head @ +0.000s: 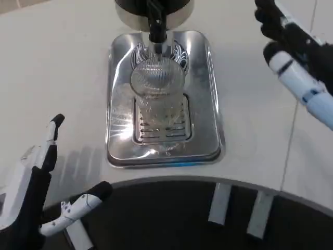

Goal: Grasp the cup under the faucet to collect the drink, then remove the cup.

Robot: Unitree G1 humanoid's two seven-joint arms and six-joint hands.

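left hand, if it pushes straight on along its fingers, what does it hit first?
Probably nothing: the left hand is open, fingers aimed up and right past the drip tray's left edge. The clear cup sits further in, under the faucet. Height is unclear.

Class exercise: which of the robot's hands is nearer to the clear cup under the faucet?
Left. The right hand is up and to the right of the cup; the left hand sits lower left, near the table's front edge. Neither touches it.

no readable text, no labels, no brand marks, no numbers on the cup [157, 83], the faucet [156, 23], the metal tray [205, 125], the table [62, 67]
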